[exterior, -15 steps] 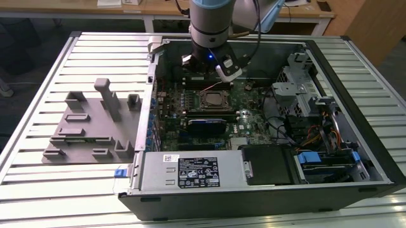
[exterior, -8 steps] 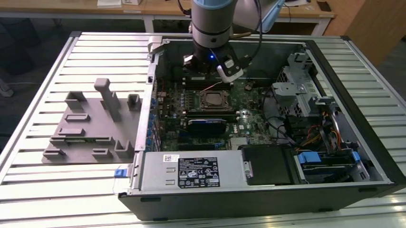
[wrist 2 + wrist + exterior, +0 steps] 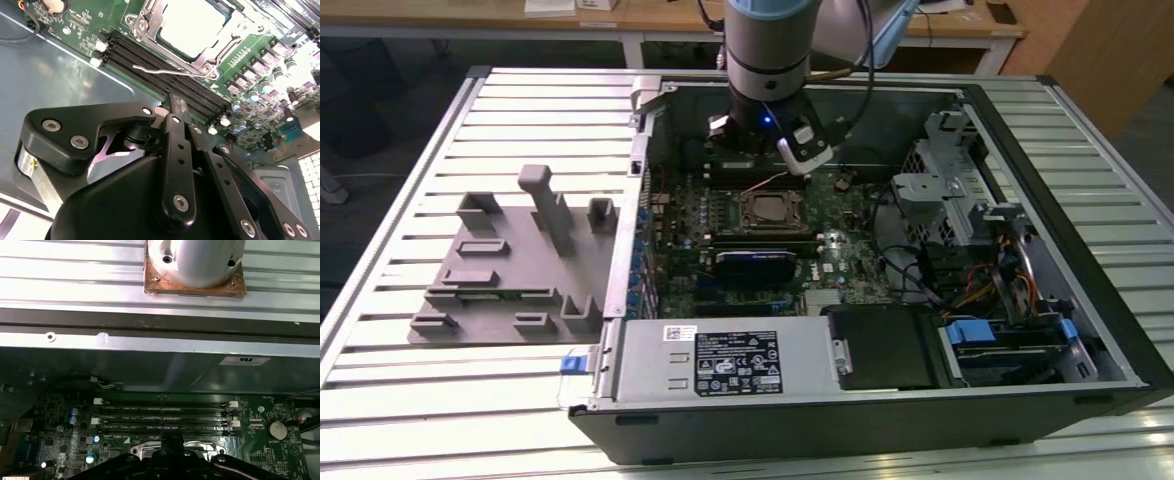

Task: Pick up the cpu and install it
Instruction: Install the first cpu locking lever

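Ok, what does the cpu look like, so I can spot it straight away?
Find the open computer case on the slatted table, then the green motherboard inside it. In the metal socket frame at its middle lies the cpu: a flat, pale, shiny square, unlike the long black memory slots beside it.
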You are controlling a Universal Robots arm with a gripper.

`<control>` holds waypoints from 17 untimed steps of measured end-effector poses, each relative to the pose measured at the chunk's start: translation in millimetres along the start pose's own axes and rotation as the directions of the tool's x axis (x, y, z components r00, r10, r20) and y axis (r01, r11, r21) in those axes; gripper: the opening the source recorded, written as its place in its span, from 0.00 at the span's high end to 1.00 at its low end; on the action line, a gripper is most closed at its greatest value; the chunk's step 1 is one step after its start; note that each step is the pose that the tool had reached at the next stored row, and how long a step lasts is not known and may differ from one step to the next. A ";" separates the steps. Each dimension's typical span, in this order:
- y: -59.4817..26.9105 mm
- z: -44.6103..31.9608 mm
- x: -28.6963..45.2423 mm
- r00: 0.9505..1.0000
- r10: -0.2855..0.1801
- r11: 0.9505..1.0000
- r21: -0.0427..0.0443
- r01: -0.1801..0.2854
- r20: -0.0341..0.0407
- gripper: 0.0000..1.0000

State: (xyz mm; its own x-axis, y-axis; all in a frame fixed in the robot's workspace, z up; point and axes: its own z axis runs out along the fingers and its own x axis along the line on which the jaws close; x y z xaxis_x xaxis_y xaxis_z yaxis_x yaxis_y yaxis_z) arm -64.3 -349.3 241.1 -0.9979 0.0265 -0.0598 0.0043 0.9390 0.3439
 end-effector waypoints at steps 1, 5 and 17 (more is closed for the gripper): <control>0.0 0.1 -0.2 1.000 0.004 1.000 0.000 -0.004 0.002 0.89; -0.4 1.2 -0.4 1.000 0.027 1.000 0.001 -0.027 0.015 0.89; -3.3 9.5 -0.4 0.989 0.133 0.991 0.024 -0.134 0.062 0.89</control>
State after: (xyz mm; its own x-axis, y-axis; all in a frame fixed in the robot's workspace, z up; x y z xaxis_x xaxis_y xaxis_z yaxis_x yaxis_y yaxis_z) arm -63.3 -349.2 231.1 -0.9825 0.1719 -0.0712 0.1399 0.9348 0.3263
